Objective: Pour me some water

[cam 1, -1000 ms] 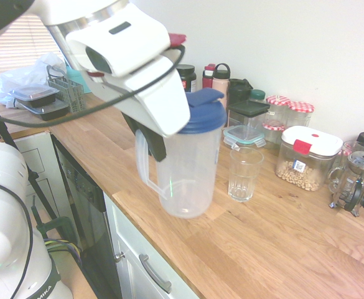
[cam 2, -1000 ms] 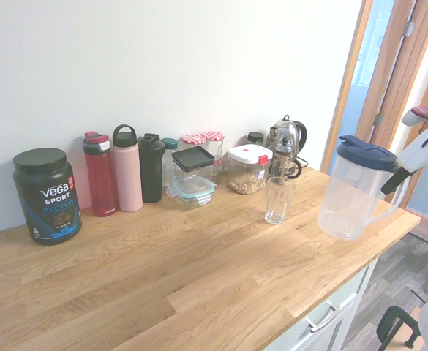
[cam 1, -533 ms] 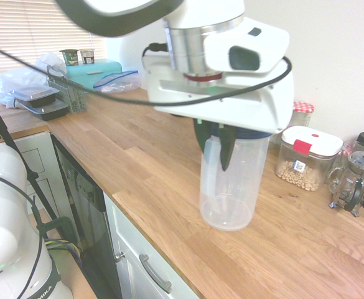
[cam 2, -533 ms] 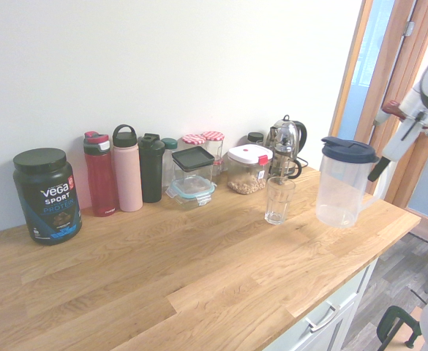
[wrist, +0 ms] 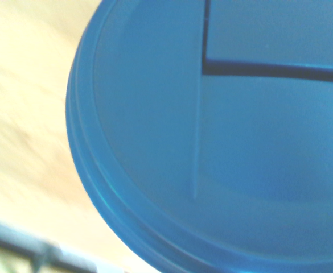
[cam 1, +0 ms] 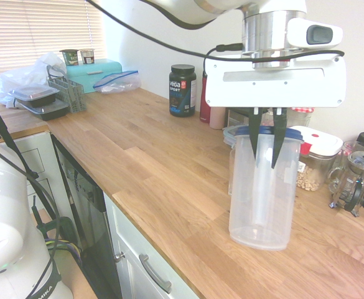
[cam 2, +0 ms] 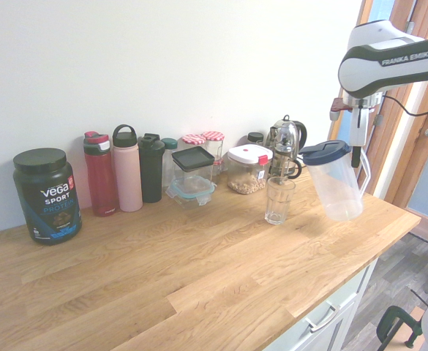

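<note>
End effector clamped on jug handle, jug tilted toward glass, which looks empty; pouring seems still to do.

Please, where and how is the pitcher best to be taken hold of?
Probably by the upright handle, from the side away from the glass: it stands out as a narrow loop, while the pitcher's body looks broad and leans toward the glass.
</note>
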Available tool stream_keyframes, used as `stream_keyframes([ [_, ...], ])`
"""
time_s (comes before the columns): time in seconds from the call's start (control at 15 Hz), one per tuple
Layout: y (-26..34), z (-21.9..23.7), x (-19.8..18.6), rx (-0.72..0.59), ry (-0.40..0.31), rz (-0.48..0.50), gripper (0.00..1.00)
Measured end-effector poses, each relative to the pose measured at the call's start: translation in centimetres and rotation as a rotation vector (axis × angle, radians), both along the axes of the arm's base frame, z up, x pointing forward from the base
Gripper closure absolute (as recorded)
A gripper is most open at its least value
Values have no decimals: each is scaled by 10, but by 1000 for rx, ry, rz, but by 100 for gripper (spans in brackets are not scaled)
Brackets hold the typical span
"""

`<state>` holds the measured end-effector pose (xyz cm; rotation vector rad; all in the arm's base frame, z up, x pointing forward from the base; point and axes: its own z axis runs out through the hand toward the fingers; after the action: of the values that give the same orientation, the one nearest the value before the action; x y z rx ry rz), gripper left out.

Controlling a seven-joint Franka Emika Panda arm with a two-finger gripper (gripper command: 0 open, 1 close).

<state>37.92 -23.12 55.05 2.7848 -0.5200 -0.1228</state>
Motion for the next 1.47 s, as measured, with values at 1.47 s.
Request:
stream_keyframes([
  [1.47, 95, -11, 81, -390, 372, 105, 100],
])
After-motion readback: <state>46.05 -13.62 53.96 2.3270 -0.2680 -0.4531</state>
